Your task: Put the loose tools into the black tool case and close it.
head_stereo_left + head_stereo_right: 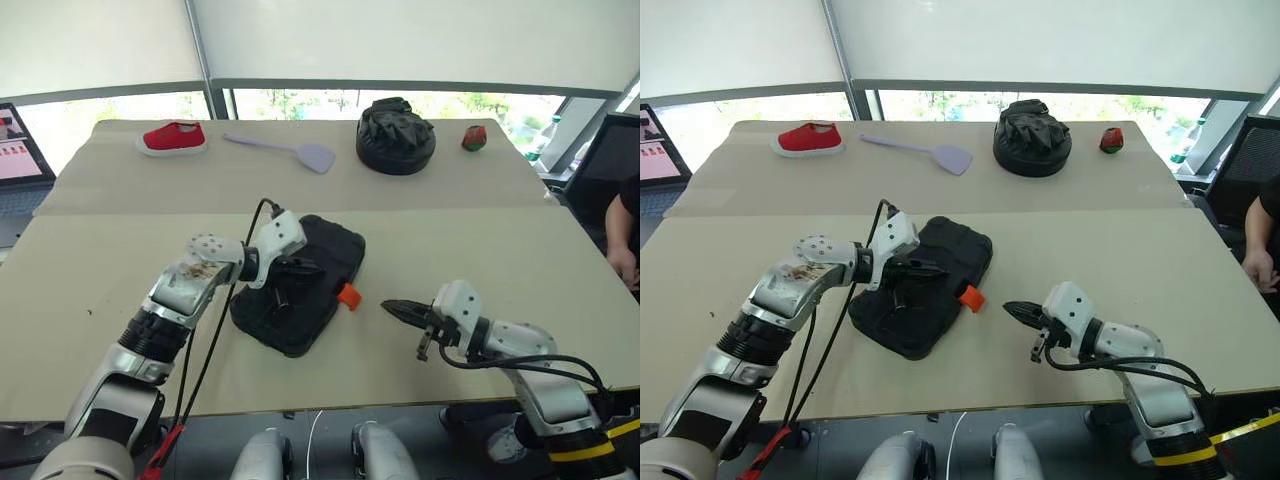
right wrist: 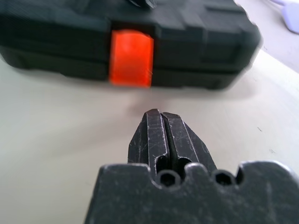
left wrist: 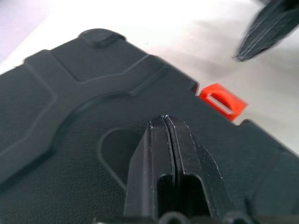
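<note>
The black tool case (image 1: pixel 335 248) lies closed at the middle of the table, its ribbed lid up. Its orange latch (image 1: pixel 348 296) sticks out on the side facing my right arm. My left gripper (image 1: pixel 316 268) is shut with nothing in it, and its tips (image 3: pixel 164 119) hover just over the lid. My right gripper (image 1: pixel 387 305) is shut and empty, low over the table a short way right of the case. It points at the latch (image 2: pixel 131 58) and does not touch it. The loose tools are out of view.
Along the far side of the table lie a red shoe (image 1: pixel 172 137), a pale lilac spatula (image 1: pixel 300 152), a round black fabric bundle (image 1: pixel 396 137) and a small red-and-green object (image 1: pixel 474 138). A laptop (image 1: pixel 15 150) stands at the far left. A person's hand (image 1: pixel 625 262) rests at the right edge.
</note>
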### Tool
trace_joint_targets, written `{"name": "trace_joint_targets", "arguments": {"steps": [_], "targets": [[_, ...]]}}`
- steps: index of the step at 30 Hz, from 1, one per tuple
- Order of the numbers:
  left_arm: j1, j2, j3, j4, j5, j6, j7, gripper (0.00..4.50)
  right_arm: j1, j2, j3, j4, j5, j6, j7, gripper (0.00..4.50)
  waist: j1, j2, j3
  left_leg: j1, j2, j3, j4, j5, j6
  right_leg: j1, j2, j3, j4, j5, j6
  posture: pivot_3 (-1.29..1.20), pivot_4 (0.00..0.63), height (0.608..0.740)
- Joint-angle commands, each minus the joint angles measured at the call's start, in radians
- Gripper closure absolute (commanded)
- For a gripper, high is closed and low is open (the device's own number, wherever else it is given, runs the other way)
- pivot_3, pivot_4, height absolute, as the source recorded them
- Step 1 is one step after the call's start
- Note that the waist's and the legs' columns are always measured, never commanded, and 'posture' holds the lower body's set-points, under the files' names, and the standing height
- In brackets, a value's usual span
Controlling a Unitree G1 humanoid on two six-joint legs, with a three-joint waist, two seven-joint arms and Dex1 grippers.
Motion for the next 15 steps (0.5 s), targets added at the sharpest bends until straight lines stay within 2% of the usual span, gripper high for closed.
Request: {"name": "trace_joint_targets", "arguments": {"steps": [1,15], "targets": [[0.081,-0.004,-0.067,0.021,0.044,0.071,0.002,4.43,-0.026,0.013,0.005,-0.036,0.003,0.022,-0.014,4.50,0.001,0.000,-0.004,0.001,0.000,0.000,0.000,0.000,0.000,0.000,0.000,0.000,0.000,0.000,0.000,0.00,0.150,0.740],[0.132,-0.009,-0.010,-0.050,0.023,0.130,0.032,4.43,-0.132,0.020,0.103,0.100,-0.092,0.006,0.035,4.50,0.009,0.001,-0.010,0.004,0.000,0.002,0.000,-0.001,0.001,0.002,0.000,0.001,0.000,-0.001,0.000,0.00,0.150,0.740]]}}
